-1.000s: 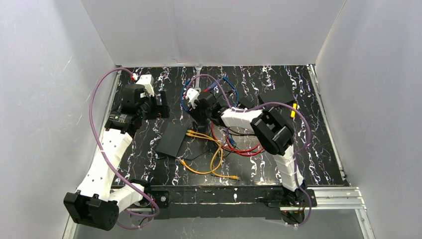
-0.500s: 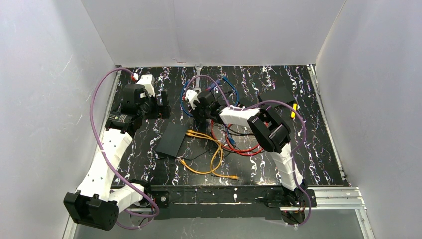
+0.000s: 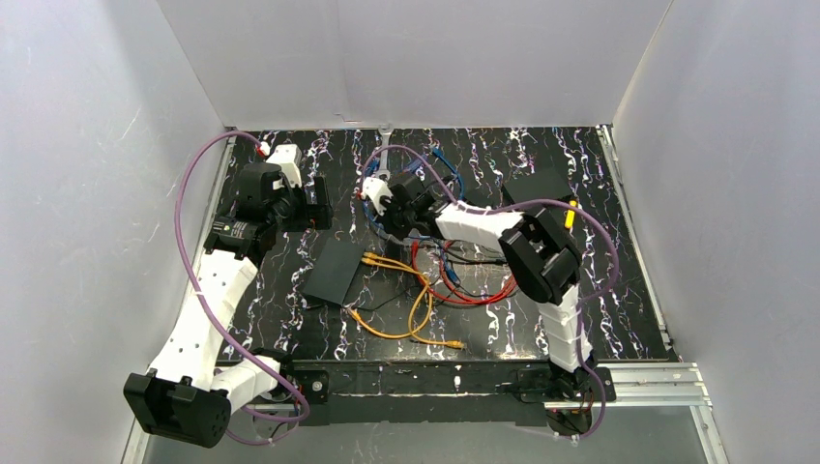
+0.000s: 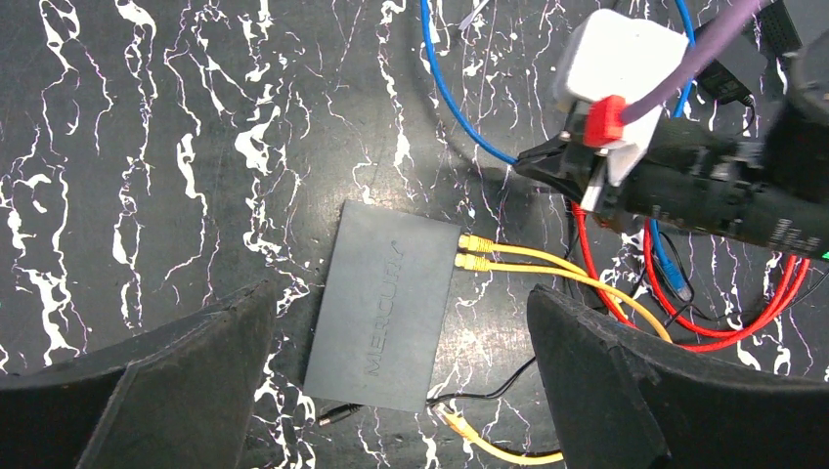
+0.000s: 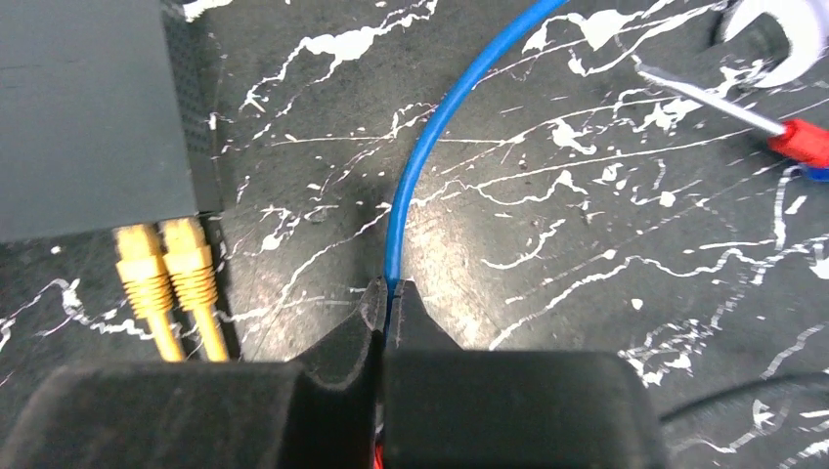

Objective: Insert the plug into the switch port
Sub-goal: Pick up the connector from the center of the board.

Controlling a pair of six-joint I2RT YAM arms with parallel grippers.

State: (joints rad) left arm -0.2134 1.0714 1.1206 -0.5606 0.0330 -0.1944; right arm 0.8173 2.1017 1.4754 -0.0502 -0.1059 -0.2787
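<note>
— From the top, where is the switch?
— The switch [image 3: 332, 271] lies flat on the table [image 3: 633, 290], near the middle and a bit to the left. Yellow cables [image 3: 418, 311] run from its right edge and loop toward the near side. Red cables [image 3: 476, 290] lie to their right.
— And the arms?
— The left gripper [image 3: 315, 205] hangs behind the switch, not touching it. The right gripper [image 3: 385, 228] is low, just behind the switch's right corner, by a blue cable [image 3: 457, 182]. From up here nobody can tell how its fingers stand.
— What does the left wrist see?
— It looks down on the switch [image 4: 384, 303]. The left gripper [image 4: 401, 296] has its fingers [image 4: 166, 391] spread wide, one at each side of the view, holding nothing. Two yellow plugs [image 4: 471, 250] sit in the switch's right edge. The right gripper [image 4: 528, 164] is up and to the right of them, with its tip at the blue cable [image 4: 445, 93].
— And the right wrist?
— The right gripper [image 5: 389, 293] has its fingers pressed together, pinching the blue cable [image 5: 418, 171] close to the table. The cable bends up and off to the right. The switch [image 5: 88, 107] is at the top left, near the fingers but apart from them. The two yellow plugs [image 5: 161, 259] stick out of its edge. A screwdriver [image 5: 797, 142] with a red handle lies at the far right.
</note>
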